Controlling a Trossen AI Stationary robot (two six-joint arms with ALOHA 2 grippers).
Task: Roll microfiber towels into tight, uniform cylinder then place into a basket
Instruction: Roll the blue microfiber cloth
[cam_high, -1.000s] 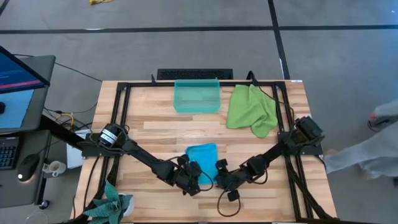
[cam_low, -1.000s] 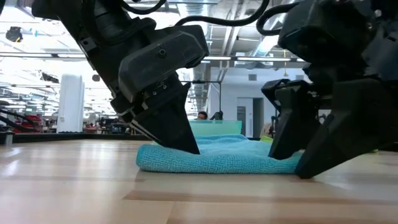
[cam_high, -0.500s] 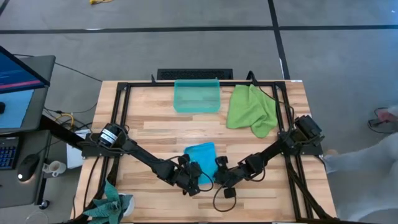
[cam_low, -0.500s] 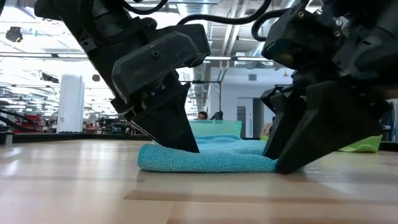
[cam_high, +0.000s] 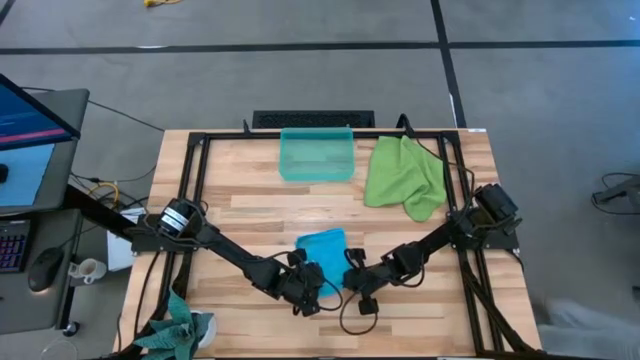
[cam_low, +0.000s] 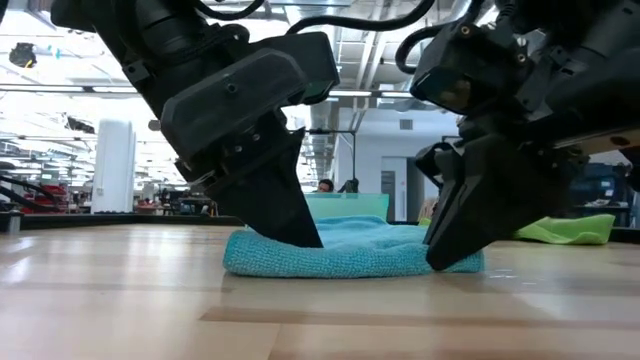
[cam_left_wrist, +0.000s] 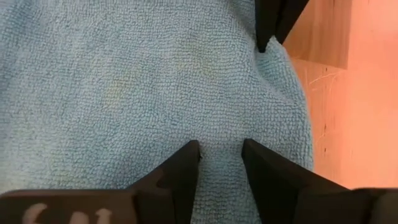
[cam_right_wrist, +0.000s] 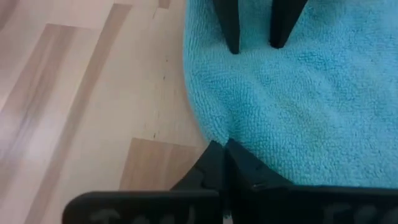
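on the wooden desk (cam_high: 250, 210), the blue towel (cam_high: 322, 248) lies folded near the front edge, with the left gripper (cam_high: 318, 288) and right gripper (cam_high: 352, 284) at its near corners. the basket (cam_high: 317, 155) sits at the back, the green towel (cam_high: 405, 176) just beside it.

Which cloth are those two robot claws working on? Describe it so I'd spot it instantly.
Start at the pale wooden table and look to its near edge, where both arms meet. There lies a folded sky-blue microfiber towel; the other cloth, a crumpled lime-green towel, lies beside the see-through teal plastic basket.
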